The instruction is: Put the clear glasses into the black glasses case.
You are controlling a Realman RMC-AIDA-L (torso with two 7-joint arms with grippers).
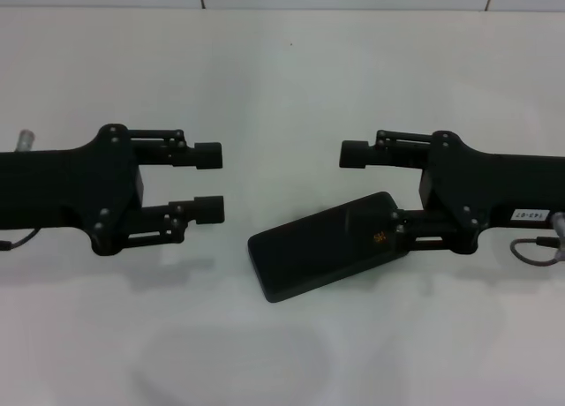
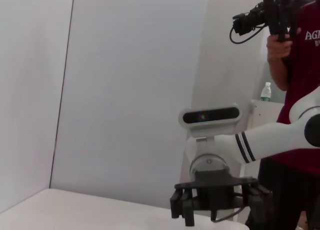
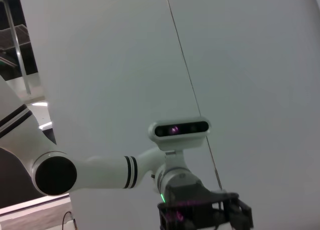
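My left gripper [image 1: 210, 183] and right gripper [image 1: 375, 194] hover spread apart, empty; the black glasses case [image 1: 327, 244] lies closed on the desk [image 1: 282, 71], partly under my right gripper. The clear glasses [image 1: 237, 364] are not in view: grasp gently, they may be slippery

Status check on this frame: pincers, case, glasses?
Left pincer open, empty. Right pincer open, over closed black glasses case. Clear glasses not in view. Nothing between.
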